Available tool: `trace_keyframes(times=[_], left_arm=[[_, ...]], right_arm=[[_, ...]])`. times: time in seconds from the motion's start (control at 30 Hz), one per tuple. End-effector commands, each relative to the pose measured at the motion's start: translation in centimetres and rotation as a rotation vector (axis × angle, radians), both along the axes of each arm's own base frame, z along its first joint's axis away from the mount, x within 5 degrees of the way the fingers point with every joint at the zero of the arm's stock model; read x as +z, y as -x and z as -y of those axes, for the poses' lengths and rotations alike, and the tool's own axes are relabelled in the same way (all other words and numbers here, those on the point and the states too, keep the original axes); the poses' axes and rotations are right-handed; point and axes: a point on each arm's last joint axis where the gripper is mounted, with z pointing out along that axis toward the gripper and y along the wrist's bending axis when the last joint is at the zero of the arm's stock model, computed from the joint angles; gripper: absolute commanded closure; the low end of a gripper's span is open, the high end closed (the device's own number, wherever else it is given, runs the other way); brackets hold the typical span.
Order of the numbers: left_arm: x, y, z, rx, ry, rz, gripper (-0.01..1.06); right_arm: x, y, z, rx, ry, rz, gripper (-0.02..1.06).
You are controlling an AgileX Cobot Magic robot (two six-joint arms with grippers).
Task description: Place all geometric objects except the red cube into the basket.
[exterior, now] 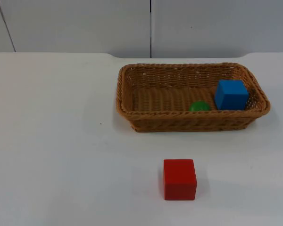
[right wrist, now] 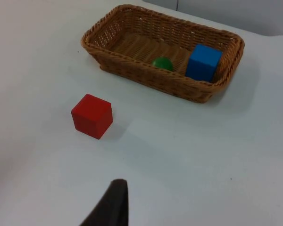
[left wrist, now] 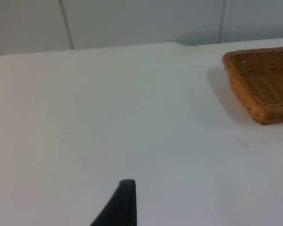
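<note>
Top view: wicker basket [exterior: 192, 123] standing toward the far right of the table [exterior: 52, 141], well apart from the left edge. Inside it, blue cube [exterior: 231, 94] resting against the right end wall, green ball [exterior: 199, 106] just beside it, low behind the near wall. Red cube [exterior: 179, 179] alone on the bare tabletop near the front edge, in front of the basket and apart from it. Right wrist view: same layout confirmed, with basket [right wrist: 132, 70], blue cube [right wrist: 203, 62] and green ball [right wrist: 162, 63] together inside, red cube [right wrist: 92, 116] outside on the table [right wrist: 217, 160]. Right gripper [right wrist: 111, 207] drawn back above the front of the table, looking down at cube and basket, touching nothing; one black fingertip visible, so cannot tell how wide the jaws stand. Left wrist view: left gripper [left wrist: 120, 207] over bare table [left wrist: 108, 117] off the basket's left end, one corner of the basket [left wrist: 264, 84] in sight, nothing within reach; jaw width likewise impossible to tell. Right arm judged to be waiting, left arm moving. Judging by the layout, task looks finished: every visible shape bar the red cube already in the basket, red cube rightly left out, no other loose shape visible on the table. Nothing left to move, as far as can be seen.
</note>
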Motion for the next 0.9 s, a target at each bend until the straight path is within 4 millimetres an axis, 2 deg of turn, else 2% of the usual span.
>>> trace_keyframes(times=[0.0, 0.1, 0.87], left_arm=[[-0.2, 0.0, -0.3, 0.044, 0.004, -0.013, 0.0], [-1.3, -0.1, -0.6, 0.064, -0.032, -0.077, 0.0], [-1.3, -0.1, -0.4, 0.039, -0.048, -0.076, 0.0]], right_arm=[[-0.1, 0.0, 0.0, 0.0, -0.001, 0.003, -0.01], [-0.1, 0.0, 0.0, 0.0, -0.001, 0.003, -0.01], [-0.1, 0.0, 0.0, -0.005, -0.002, 0.002, -0.01]])
